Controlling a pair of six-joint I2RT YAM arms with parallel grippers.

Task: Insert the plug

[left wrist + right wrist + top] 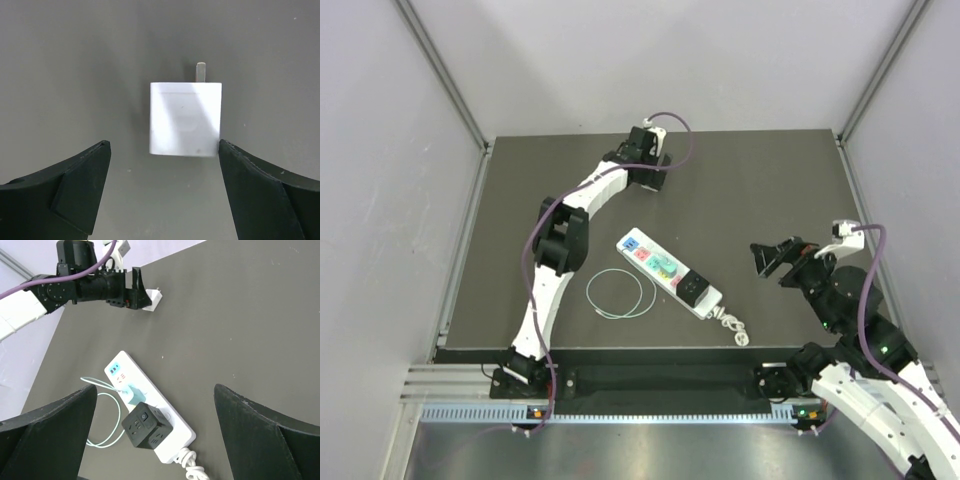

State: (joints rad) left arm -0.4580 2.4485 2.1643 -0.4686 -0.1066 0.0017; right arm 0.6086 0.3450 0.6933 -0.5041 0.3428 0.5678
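Note:
A white square plug (185, 119) lies flat on the dark mat at the far side, one metal prong pointing away from my left gripper (162, 187). That gripper is open; its right finger (265, 192) touches the plug's near right corner. The plug also shows in the right wrist view (153, 301). A white power strip (667, 272) lies mid-table with a mint adapter (131, 393) and a black cube socket (145, 425) plugged in. My right gripper (767, 258) hangs open above the table, right of the strip.
A thin mint cable (617, 294) loops on the mat left of the strip. The strip's white cord (732, 326) is coiled at its near end. Grey walls enclose the mat (770, 190) on three sides.

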